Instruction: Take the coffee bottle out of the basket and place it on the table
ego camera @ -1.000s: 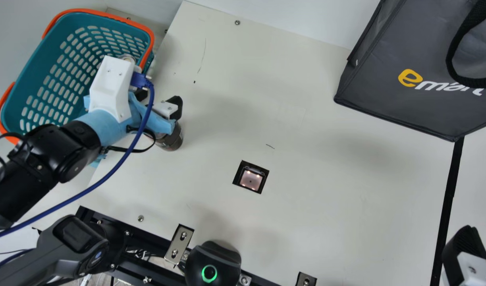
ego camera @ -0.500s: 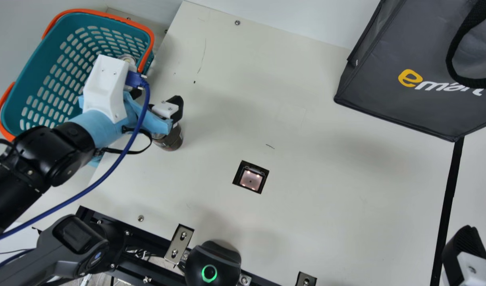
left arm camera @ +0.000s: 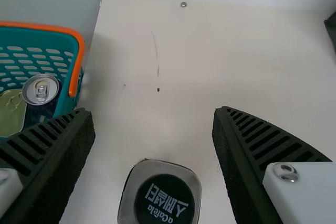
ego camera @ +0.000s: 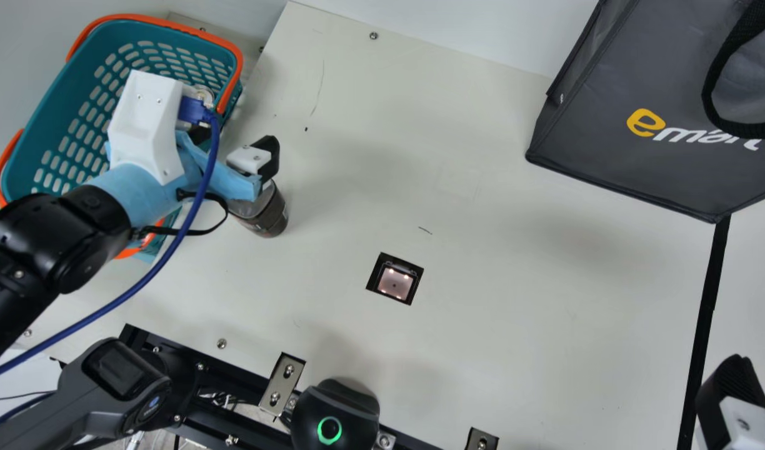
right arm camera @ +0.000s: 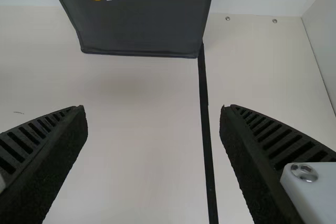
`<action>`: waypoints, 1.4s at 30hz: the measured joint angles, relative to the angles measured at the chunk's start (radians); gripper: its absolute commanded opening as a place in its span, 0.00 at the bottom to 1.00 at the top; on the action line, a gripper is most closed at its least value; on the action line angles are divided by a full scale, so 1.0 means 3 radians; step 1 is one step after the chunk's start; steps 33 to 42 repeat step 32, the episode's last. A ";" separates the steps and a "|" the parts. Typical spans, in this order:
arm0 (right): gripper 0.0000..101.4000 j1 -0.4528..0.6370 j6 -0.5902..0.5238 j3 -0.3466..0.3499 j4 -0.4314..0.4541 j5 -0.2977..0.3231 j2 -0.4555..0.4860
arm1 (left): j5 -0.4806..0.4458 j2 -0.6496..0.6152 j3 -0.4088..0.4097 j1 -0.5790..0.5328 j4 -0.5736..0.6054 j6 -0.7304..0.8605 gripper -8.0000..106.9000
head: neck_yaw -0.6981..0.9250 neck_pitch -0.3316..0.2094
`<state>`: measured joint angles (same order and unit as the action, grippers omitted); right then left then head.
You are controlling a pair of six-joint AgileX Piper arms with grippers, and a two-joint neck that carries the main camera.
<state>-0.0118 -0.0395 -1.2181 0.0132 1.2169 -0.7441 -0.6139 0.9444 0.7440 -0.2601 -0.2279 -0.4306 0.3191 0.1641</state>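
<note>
My left gripper point(ego camera: 235, 145) is open above the table beside the basket. The dark coffee bottle point(ego camera: 271, 215) is on the cream table point(ego camera: 482, 300), partly hidden under that gripper. In the left wrist view the bottle's dark cap point(left arm camera: 164, 201) lies between the two spread fingers of the left gripper point(left arm camera: 154, 110), with free space on both sides. The teal basket point(ego camera: 64, 78) with orange handles stands at the far left. At the lower right edge is my right gripper point(ego camera: 735, 403); its wrist view has the right gripper point(right arm camera: 153, 106) open with nothing between its fingers.
A silver-topped can point(left arm camera: 41, 89) and a greenish tin point(left arm camera: 12, 114) are in the basket. A dark grey bag point(ego camera: 664, 162) stands at the back right. Near the table's middle is a small square scanner window point(ego camera: 395, 281).
My left gripper has moved a little upward, away from the bottle, uncovering more of it. The bottle and right gripper have kept still.
</note>
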 measured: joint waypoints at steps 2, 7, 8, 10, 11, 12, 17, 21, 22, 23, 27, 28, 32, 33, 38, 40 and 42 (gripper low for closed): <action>0.90 0.0000 0.0000 0.0000 0.0000 0.0000 0.0000 | -0.0029 -0.0006 0.0042 0.0025 0.0000 0.0004 0.85 | 0.0000 0.0000; 0.90 0.0000 0.0000 0.0000 0.0000 0.0000 0.0000 | -0.0073 -0.0006 0.0137 0.0074 0.0007 0.0017 0.85 | 0.0000 0.0000; 0.90 0.0000 0.0000 0.0000 0.0000 0.0000 0.0000 | -0.0077 -0.0006 0.0156 0.0074 0.0007 0.0017 0.85 | 0.0000 0.0000; 0.90 0.0000 0.0000 0.0000 0.0000 0.0000 0.0000 | -0.0099 -0.0013 0.0189 0.0091 0.0007 0.0025 0.85 | 0.0000 0.0000; 0.90 0.0000 0.0000 0.0000 0.0000 0.0000 0.0000 | -0.0108 -0.0013 0.0206 0.0106 0.0013 0.0025 0.85 | 0.0000 0.0000; 0.90 0.0000 0.0000 0.0000 0.0000 0.0000 0.0000 | -0.0117 -0.0019 0.0225 0.0112 0.0013 0.0025 0.85 | 0.0000 0.0000; 0.90 0.0000 0.0000 0.0000 0.0000 0.0000 0.0000 | -0.0157 -0.0031 0.0300 0.0148 0.0007 0.0032 0.85 | 0.0000 0.0000; 0.90 0.0000 0.0000 0.0000 0.0000 0.0000 0.0000 | -0.0189 -0.0038 0.0349 0.0163 -0.0019 0.0024 0.85 | 0.0000 0.0000; 0.90 0.0000 0.0000 0.0000 0.0000 0.0000 0.0000 | -0.0191 -0.0044 0.0355 0.0163 -0.0036 0.0004 0.85 | 0.0000 0.0000; 0.90 0.0000 0.0000 0.0000 0.0000 0.0000 0.0000 | -0.0208 -0.0044 0.0362 0.0169 -0.0036 0.0004 0.85 | 0.0000 0.0000; 0.90 0.0000 0.0000 0.0000 0.0000 0.0000 0.0000 | -0.0212 -0.0050 0.0370 0.0169 -0.0050 -0.0010 0.85 | 0.0000 0.0000; 0.90 0.0000 0.0000 0.0000 0.0000 0.0000 0.0000 | -0.0212 -0.0050 0.0370 0.0169 -0.0050 -0.0010 0.85 | 0.0000 0.0000; 0.90 0.0000 0.0000 0.0000 0.0000 0.0000 0.0000 | -0.0212 -0.0050 0.0370 0.0169 -0.0050 -0.0010 0.85 | 0.0000 0.0000; 0.90 0.0000 0.0000 0.0000 0.0000 0.0000 0.0000 | -0.0212 -0.0050 0.0370 0.0169 -0.0050 -0.0010 0.85 | 0.0000 0.0000; 0.90 0.0000 0.0000 0.0000 0.0000 0.0000 0.0000 | -0.0212 -0.0050 0.0370 0.0169 -0.0050 -0.0010 0.85 | 0.0000 0.0000; 0.90 0.0000 0.0000 0.0000 0.0000 0.0000 0.0000 | -0.0212 -0.0050 0.0370 0.0169 -0.0050 -0.0010 0.85 | 0.0000 0.0000; 0.90 0.0000 0.0000 0.0000 0.0000 0.0000 0.0000 | -0.0212 -0.0050 0.0370 0.0169 -0.0050 -0.0010 0.85 | 0.0000 0.0000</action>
